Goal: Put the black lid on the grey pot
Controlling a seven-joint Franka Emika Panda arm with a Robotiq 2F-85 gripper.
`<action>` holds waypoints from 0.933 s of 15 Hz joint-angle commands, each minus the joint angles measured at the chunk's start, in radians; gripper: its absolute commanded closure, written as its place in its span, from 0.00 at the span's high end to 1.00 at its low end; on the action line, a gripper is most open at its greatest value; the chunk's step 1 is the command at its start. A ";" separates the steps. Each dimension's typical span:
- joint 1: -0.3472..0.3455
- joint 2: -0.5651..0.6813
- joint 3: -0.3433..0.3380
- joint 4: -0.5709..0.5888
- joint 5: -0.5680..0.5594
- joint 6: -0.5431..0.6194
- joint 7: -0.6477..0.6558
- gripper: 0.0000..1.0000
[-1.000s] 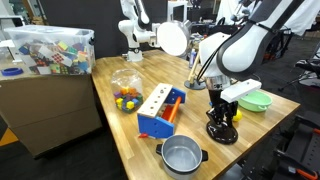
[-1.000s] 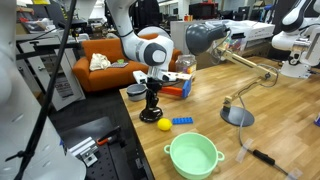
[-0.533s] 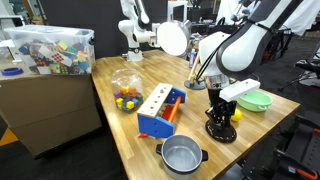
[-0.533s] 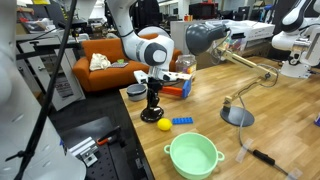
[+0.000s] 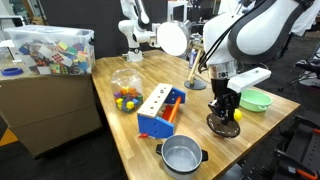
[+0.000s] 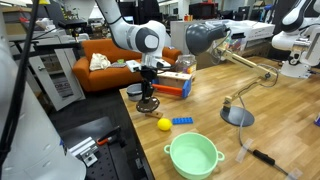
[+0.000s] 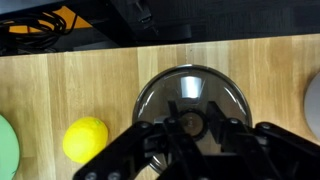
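At the near edge of the table (image 5: 135,150): grey pot (image 5: 182,155) open; black lid (image 5: 222,124) held beyond it.

Wrist view: gripper (image 7: 190,125) clamped on the lid's centre knob; the lid hangs beyond the pot, apparently just clear of the wood; yellow ball (image 5: 236,115) just past it; green bowl (image 5: 256,100) farthest from the pot. Procedure: raise until the lid rim clears the pot rim; carry level toward the pot; centre the knob over the pot mouth; lower straight; release only once the rim seats all round; a tilted lid may catch one edge. Change from the earlier frame: the lid lay on the table with the gripper low on it; arm and lid now stand higher; pot, ball and bowl unmoved.
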 commanded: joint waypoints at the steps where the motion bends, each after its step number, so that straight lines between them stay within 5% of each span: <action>1: 0.019 -0.119 0.020 -0.042 -0.061 -0.078 0.034 0.08; 6: 0.031 -0.204 0.091 0.023 -0.149 -0.214 0.043 0.08; 11: 0.044 -0.158 0.144 0.126 -0.201 -0.259 0.017 0.08; 12: 0.038 -0.189 0.141 0.083 -0.177 -0.216 0.034 0.33; 14: 0.042 -0.171 0.146 0.103 -0.186 -0.223 0.033 0.33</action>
